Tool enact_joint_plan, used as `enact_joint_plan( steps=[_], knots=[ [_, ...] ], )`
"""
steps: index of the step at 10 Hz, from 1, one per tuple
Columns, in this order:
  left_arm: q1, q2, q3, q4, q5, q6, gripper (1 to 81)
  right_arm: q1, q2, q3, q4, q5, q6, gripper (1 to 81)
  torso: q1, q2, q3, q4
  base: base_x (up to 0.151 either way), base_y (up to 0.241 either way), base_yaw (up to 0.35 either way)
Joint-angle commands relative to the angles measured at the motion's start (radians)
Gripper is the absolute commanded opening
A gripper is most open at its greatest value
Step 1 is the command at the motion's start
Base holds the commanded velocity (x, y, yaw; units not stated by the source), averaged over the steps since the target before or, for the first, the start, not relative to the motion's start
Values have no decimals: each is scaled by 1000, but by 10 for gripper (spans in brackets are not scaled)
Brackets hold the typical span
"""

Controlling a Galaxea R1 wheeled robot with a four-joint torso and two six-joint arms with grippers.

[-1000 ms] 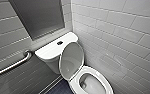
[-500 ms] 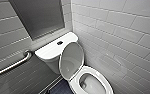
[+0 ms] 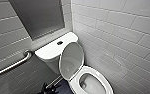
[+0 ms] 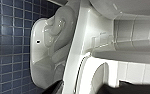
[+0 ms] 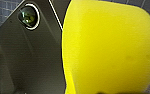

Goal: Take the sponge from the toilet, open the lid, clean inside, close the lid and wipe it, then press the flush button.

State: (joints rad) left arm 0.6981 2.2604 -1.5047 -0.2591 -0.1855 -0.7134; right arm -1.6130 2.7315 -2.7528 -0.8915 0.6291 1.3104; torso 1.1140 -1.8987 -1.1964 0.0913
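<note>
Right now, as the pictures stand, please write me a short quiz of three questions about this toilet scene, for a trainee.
1. True or false: the lid is closed.
2. Where does the flush button sit? A) on the tank top B) on the wall C) on the seat
3. Fill in: the sponge is coloured ____.

Key: 1 false (it stands raised against the tank); 2 A; 3 yellow.
</note>
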Motion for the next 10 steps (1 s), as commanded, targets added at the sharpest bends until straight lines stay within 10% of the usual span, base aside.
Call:
enact_joint_plan(
  steps=[1,10],
  knots=[
    [-143,-30,-57,-2,-8,-125,811,-19,-7,-1,-41,-12,0,10,0,0,0,0,0,0,0],
    [-277,111,-195,36,30,-216,811,-8,38,-37,-43,-47,0,10,0,0,0,0,0,0,0]
  ],
)
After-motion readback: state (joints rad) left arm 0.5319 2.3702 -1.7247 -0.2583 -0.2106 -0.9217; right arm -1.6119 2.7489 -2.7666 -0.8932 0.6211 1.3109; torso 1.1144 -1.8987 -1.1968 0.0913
